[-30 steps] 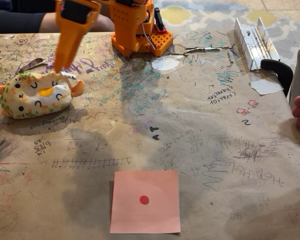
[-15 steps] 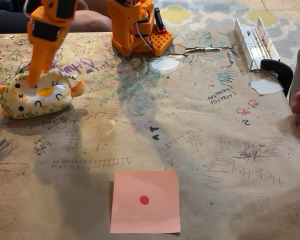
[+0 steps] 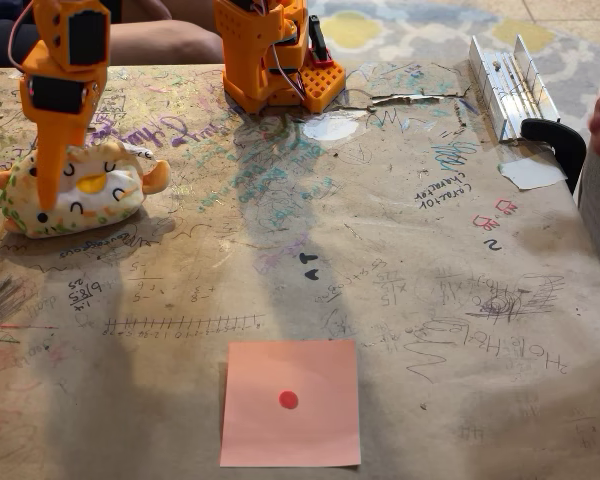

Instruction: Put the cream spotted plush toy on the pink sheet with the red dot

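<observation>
Orange two-finger pincer (image 3: pixel 46 195) points straight down, tip over the left half of the rounded cream plush toy with orange and green spots, orange ears and a yellow patch (image 3: pixel 80 192); toy lies on the bench directly under and just right of the tip. Can't tell if the jaws are parted or closed, since only one narrow orange finger shows from here.

Step in hand looks like the grasp. To do it well: centre over the toy's bulk to the right of the tip, straddle the soft body, squeeze deep so it doesn't slip.

Flat square salmon-pink paper sheet with a small red dot at centre (image 3: pixel 320 430) lies well apart, toward the viewer and right of the pincer.

Bench (image 3: pixel 400 300) is brown paper covered in pen scribbles; patterned rug beyond.
</observation>
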Robot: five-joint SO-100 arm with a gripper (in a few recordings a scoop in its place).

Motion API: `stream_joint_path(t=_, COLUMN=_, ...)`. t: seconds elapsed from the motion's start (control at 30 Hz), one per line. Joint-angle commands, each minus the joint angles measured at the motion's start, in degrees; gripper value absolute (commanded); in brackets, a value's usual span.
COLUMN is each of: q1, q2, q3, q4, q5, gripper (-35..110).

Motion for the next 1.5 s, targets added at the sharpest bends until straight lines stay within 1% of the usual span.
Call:
stream_joint_path(t=0.0, q1=2.02, q2=-0.44, q3=-6.94, q4=10.11, q5=-3.52, gripper=39)
stream_joint_path(t=0.17, q1=1.58, q2=-8.61, q3=-13.18, q4=12.66, q5=-3.08, gripper=40)
stream_joint_path(t=0.3, q1=1.05, q2=-16.52, q3=-23.47, q4=19.07, q5=-2.46, gripper=38)
stream_joint_path(t=0.33, q1=1.05, q2=-17.84, q3=-25.31, q4=20.21, q5=-2.46, gripper=35)
stream_joint_path(t=0.37, q1=1.05, q2=-18.72, q3=-26.46, q4=21.18, q5=-2.64, gripper=27)
stream_joint_path(t=0.43, q1=1.23, q2=-19.25, q3=-27.25, q4=22.15, q5=-3.16, gripper=5)
stream_joint_path(t=0.5, q1=0.79, q2=-18.63, q3=-26.02, q4=22.06, q5=-4.48, gripper=0)
stream_joint_path(t=0.63, q1=-1.05, q2=-14.41, q3=-22.76, q4=22.24, q5=-4.39, gripper=0)
stream_joint_path(t=0.7, q1=-3.43, q2=-9.49, q3=-19.16, q4=22.76, q5=-4.22, gripper=0)
stream_joint_path(t=0.8, q1=-9.58, q2=4.39, q3=-9.05, q4=20.04, q5=0.26, gripper=0)
stream_joint_path(t=0.93, q1=-21.18, q2=31.82, q3=4.75, q4=17.14, q5=12.13, gripper=0)
stream_joint_path(t=1.03, q1=-31.99, q2=53.53, q3=9.49, q4=19.51, q5=22.06, gripper=0)
stream_joint_path(t=1.13, q1=-43.95, q2=68.03, q3=8.09, q4=25.58, q5=30.85, gripper=0)
stream_joint_path(t=1.23, q1=-53.00, q2=75.94, q3=3.08, q4=30.50, q5=37.88, gripper=0)
stream_joint_path(t=1.33, q1=-57.48, q2=82.79, q3=-2.81, q4=33.57, q5=41.40, gripper=0)
stream_joint_path(t=1.47, q1=-61.61, q2=90.53, q3=-10.37, q4=37.97, q5=42.89, gripper=0)
